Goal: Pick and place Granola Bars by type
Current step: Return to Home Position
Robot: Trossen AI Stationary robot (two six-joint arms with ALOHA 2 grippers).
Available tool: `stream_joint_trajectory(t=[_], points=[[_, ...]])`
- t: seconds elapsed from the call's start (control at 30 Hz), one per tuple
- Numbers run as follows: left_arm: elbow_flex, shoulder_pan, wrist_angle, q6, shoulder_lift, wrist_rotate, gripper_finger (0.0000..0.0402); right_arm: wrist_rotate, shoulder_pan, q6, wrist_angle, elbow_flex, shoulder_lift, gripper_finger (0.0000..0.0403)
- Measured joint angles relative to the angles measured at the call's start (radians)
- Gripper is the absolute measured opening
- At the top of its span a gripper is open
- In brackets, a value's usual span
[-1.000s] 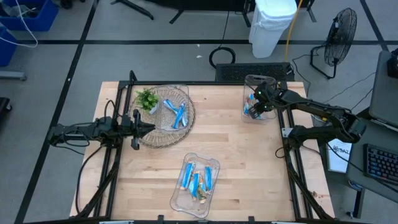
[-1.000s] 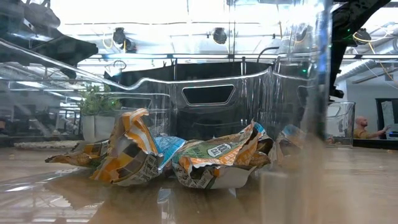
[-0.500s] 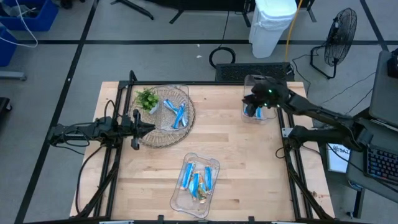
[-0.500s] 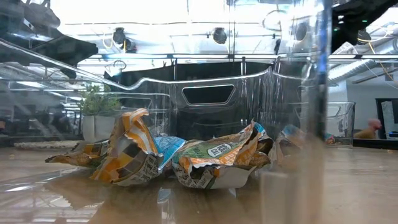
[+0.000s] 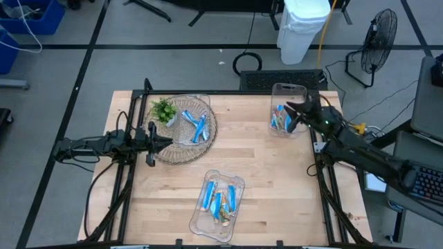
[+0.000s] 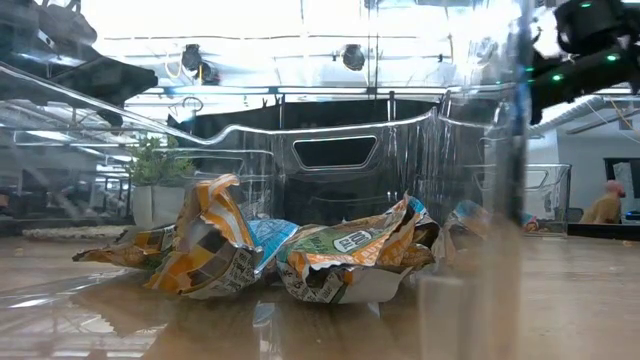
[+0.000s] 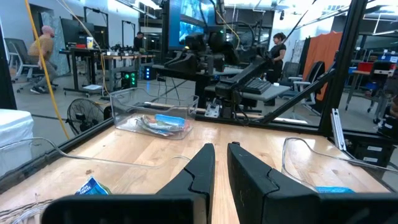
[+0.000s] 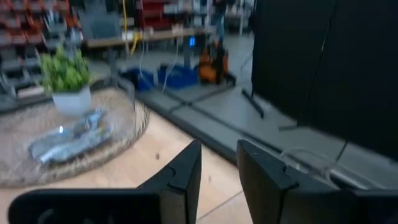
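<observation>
We draw our right gripper (image 5: 291,115), slightly parted and empty, back from the bin (image 5: 288,86) just ahead: Granola Bars (image 5: 279,120) delivered, drop done. Left gripper (image 5: 160,142) waits, slightly parted.

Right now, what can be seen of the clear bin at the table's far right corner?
The clear bin is a rectangular, round-cornered tub of transparent plastic, standing upright on the wooden table. A few granola bars, mostly blue, lie at its end toward the table's middle; the other end is bare. The right tool hovers at its right rim.
</observation>
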Motion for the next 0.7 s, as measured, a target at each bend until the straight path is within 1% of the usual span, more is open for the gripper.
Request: stream_joint_trajectory(t=[0.2, 0.33, 0.47, 0.57, 0.7], points=[[0.0, 0.0, 0.0, 0.0, 0.0, 0.0, 0.0049, 0.045, 0.001, 0.022, 0.038, -0.114, -0.194, 0.0093], [0.0, 0.0, 0.0, 0.0, 0.0, 0.0, 0.0049, 0.053, 0.001, 0.034, 0.068, -0.179, -0.284, 0.0093], [0.0, 0.0, 0.0, 0.0, 0.0, 0.0, 0.0049, 0.049, 0.001, 0.052, 0.076, -0.212, -0.323, 0.0093], [0.0, 0.0, 0.0, 0.0, 0.0, 0.0, 0.0049, 0.046, 0.002, 0.052, 0.076, -0.234, -0.328, 0.0093], [0.0, 0.0, 0.0, 0.0, 0.0, 0.0, 0.0049, 0.018, 0.031, 0.053, 0.123, -0.261, -0.329, 0.0093]])
